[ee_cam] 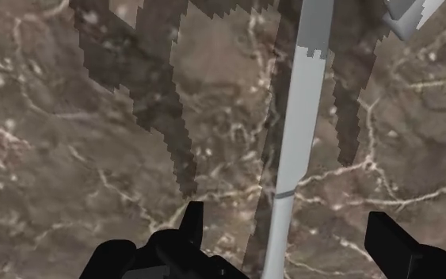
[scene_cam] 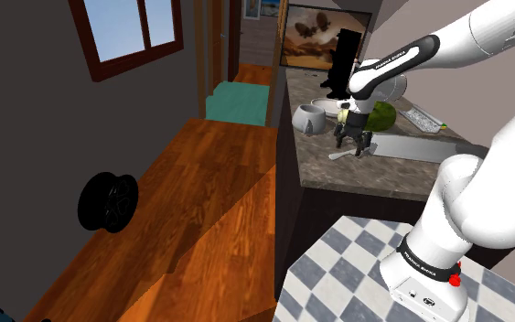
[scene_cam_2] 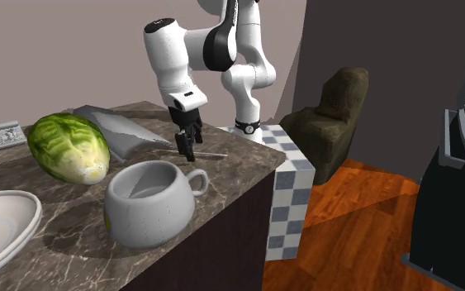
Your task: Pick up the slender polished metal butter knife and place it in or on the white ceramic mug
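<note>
The gripper (ee_cam: 284,215) hangs with fingers spread, touching nothing. Between them the pale butter knife (ee_cam: 302,119) lies flat on the veined stone counter (ee_cam: 70,166). It looks thin, stiff, light and probably slippery, so pinch across its narrow width. Beyond stands the grey-white mug (scene_cam_2: 149,202).

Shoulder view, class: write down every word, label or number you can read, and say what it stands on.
White lettering on the black forearm band of the white robot arm: too small to read.
White lettering on the black base band of that arm: too small to read.
Nothing else there carries text.
</note>
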`<state>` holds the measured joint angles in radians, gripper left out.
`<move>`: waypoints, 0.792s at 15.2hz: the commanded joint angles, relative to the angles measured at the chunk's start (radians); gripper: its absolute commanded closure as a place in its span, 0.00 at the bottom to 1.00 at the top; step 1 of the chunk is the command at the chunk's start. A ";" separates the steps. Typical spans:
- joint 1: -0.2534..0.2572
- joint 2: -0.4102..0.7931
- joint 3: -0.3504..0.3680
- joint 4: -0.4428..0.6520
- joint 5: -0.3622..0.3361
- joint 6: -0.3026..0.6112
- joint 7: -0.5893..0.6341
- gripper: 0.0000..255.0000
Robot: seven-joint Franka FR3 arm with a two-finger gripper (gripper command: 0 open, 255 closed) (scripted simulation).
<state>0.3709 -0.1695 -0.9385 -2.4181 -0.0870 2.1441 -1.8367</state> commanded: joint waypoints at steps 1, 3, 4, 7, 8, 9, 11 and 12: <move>0.001 0.003 -0.001 -0.001 0.002 0.003 -0.002 0.00; 0.001 0.003 -0.001 -0.001 0.002 0.003 -0.002 0.00; 0.001 0.003 -0.001 -0.001 0.002 0.003 -0.002 0.00; 0.001 0.002 -0.001 -0.001 0.002 0.003 -0.002 1.00; 0.002 0.005 -0.001 0.000 0.004 0.003 -0.003 1.00; 0.005 0.013 -0.004 0.007 0.012 0.002 -0.008 1.00; 0.004 0.012 -0.004 0.001 0.010 0.008 -0.007 1.00; 0.004 0.010 -0.003 -0.001 0.009 0.008 -0.005 1.00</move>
<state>0.3760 -0.1610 -0.9405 -2.4097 -0.0761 2.1564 -1.8435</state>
